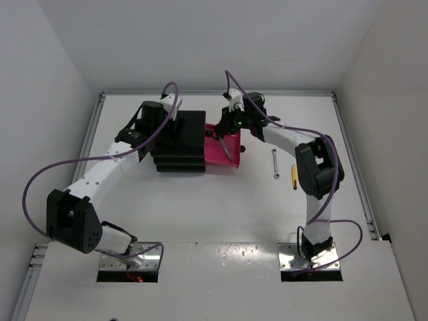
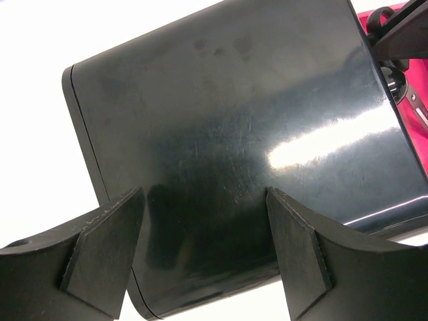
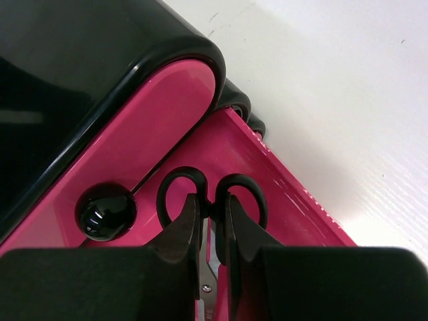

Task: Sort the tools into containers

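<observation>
Step in hand: placing the black-handled scissors [image 3: 212, 198] into the open pink drawer [image 3: 287, 200]. Recommended: lower until the blades sit inside the drawer walls, then release. The right gripper [image 3: 212, 231] jaws clamp the scissors just below the handle loops, over the drawer. The left gripper [image 2: 204, 221] jaws stand apart above the drawer unit [image 2: 234, 134].

A white table [image 1: 221, 214] is seen carrying a black drawer unit [image 1: 192, 134] toward 12 o'clock. At the unit's 3 o'clock a thin silver wrench [image 1: 275, 164] is laid, with a yellow cutter [image 1: 293, 175] just beside it at 4 o'clock.
</observation>
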`<state>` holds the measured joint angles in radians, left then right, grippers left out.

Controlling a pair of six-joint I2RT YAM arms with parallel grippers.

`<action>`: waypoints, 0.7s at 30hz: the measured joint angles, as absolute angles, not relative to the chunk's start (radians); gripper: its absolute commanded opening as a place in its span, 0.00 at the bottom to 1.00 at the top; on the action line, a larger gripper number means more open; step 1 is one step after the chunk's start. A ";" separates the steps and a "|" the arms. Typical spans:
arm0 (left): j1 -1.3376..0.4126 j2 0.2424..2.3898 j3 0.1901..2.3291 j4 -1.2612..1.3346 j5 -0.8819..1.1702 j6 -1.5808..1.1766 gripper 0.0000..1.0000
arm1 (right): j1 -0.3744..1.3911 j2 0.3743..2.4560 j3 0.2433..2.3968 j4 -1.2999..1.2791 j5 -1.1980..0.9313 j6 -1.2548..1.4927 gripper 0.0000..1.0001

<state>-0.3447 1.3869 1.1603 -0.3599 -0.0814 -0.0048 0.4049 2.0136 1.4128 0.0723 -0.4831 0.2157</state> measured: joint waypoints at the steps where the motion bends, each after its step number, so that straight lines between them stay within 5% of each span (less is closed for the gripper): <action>1: -0.345 1.387 1.160 -0.359 -0.081 -0.005 0.80 | 0.405 2.014 1.414 0.070 -0.485 0.215 0.17; 7: -0.345 1.388 1.160 -0.358 -0.081 -0.005 0.80 | 0.414 2.032 1.438 0.047 -0.500 0.207 0.34; 21: -0.345 1.393 1.161 -0.348 -0.078 -0.005 0.80 | 0.410 2.023 1.409 0.056 -0.484 0.205 0.36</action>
